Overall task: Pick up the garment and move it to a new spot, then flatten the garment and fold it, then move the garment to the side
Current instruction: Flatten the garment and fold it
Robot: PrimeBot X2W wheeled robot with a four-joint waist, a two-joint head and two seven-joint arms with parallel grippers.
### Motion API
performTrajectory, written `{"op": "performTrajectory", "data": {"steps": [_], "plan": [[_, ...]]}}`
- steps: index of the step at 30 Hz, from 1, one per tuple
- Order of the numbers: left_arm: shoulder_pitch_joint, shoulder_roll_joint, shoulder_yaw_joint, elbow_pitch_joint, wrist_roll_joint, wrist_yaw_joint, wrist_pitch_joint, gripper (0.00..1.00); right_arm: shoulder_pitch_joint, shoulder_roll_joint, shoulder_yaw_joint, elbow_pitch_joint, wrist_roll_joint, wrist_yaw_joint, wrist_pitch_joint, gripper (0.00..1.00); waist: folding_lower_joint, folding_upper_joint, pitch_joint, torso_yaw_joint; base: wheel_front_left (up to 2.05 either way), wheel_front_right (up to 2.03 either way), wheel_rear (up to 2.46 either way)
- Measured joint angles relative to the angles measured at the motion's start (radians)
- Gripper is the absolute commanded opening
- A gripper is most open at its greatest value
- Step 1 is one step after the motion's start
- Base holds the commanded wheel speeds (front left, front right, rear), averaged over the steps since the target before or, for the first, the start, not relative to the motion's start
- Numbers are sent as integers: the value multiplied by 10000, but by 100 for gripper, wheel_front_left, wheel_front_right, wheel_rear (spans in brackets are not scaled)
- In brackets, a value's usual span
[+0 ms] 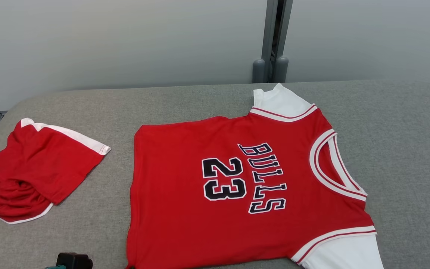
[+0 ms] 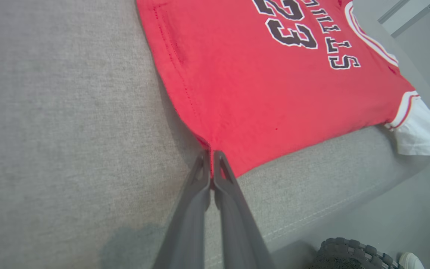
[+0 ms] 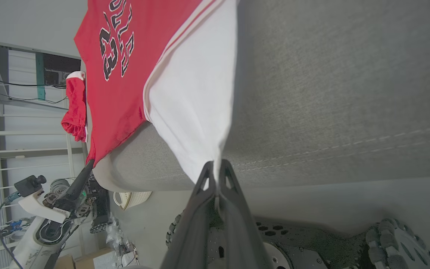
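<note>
Likely flattening: left hand and right hand, clamped shut, hold the red fabric jersey at the near edge of the grey surface; next, tension evenly.

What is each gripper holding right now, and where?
Both hold the jersey: the left gripper pinches its red hem corner, and the right gripper pinches the edge of its white sleeve.

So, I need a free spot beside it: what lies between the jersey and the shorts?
Bare grey padding lies between jersey and shorts, as the head view shows.
</note>
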Motion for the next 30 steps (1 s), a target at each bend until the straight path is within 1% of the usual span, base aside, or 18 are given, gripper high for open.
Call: {"op": "performTrajectory", "data": {"steps": [1,2,3,6,10,14,15,18,22,27,30], "plan": [[348,324,-25,-621,-224,0,330,0,212,27,-238,-199,-56,0,130,0,0,0,19,2,0,0,0],[487,485,-6,-901,-322,10,476,0,296,58,-332,-282,-111,0,199,0,0,0,29,6,0,0,0],[788,848,92,-1618,-545,176,750,0,503,224,-591,-535,-280,0,462,0,0,0,63,13,0,0,0],[924,1072,134,-2128,-694,316,965,0,589,468,-838,-807,-577,0,675,0,0,0,119,4,0,0,0],[1021,1085,311,-2767,-1139,385,1127,0,448,888,-1160,-1221,-1034,0,848,0,0,0,148,-28,0,0,0],[975,1279,497,-3239,-1277,566,1367,0,-85,1302,-1580,-1630,-1450,0,920,0,0,0,222,-43,0,0,0],[893,1290,686,-3446,-1597,660,1450,0,-405,1509,-1776,-1783,-1624,0,941,0,0,0,262,-45,0,0,0],[818,1264,1045,-3818,-2222,757,1592,0,-911,1753,-2029,-1916,-2023,0,941,0,0,0,350,-40,0,0,0],[626,1266,1396,-4282,-2863,915,1877,0,-1661,2010,-2291,-2019,-2500,0,857,0,0,0,523,6,0,0,0],[338,1218,1649,-4537,-3200,1112,2059,0,-2388,2226,-2403,-1969,-3057,0,631,0,0,0,754,60,0,0,0],[95,1081,1818,-4554,-3432,1323,2103,0,-2937,2334,-2410,-1810,-3457,0,362,0,0,0,943,102,0,0,0]]}}
